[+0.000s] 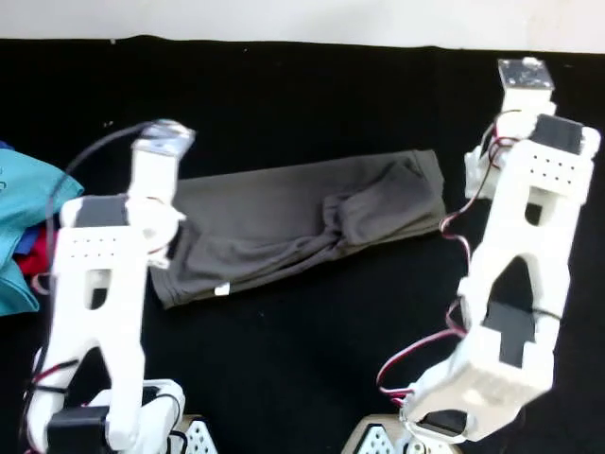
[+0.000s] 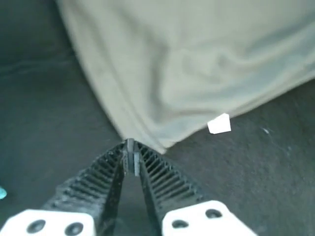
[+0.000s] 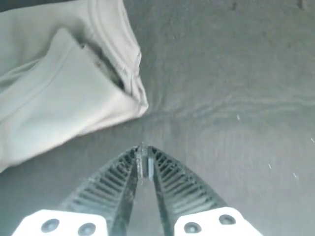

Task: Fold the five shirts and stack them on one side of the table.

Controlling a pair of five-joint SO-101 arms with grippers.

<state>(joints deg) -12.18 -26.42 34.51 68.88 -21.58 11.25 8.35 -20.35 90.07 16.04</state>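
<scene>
A grey shirt (image 1: 302,222) lies folded into a long band across the middle of the black table (image 1: 302,359). Its near-left corner carries a small white tag (image 2: 219,124). My left gripper (image 2: 130,158) is shut with nothing between its fingers, its tips just off that corner of the grey shirt (image 2: 197,64). My right gripper (image 3: 143,164) is also shut and empty, over bare cloth a short way off the rolled right end of the shirt (image 3: 64,88). In the high view the left arm (image 1: 104,274) stands at the shirt's left end and the right arm (image 1: 525,236) beside its right end.
A heap of other shirts (image 1: 24,227), teal with red and blue showing, lies at the table's left edge. Bare black cloth stretches in front of the grey shirt between the two arm bases and behind it up to the white wall.
</scene>
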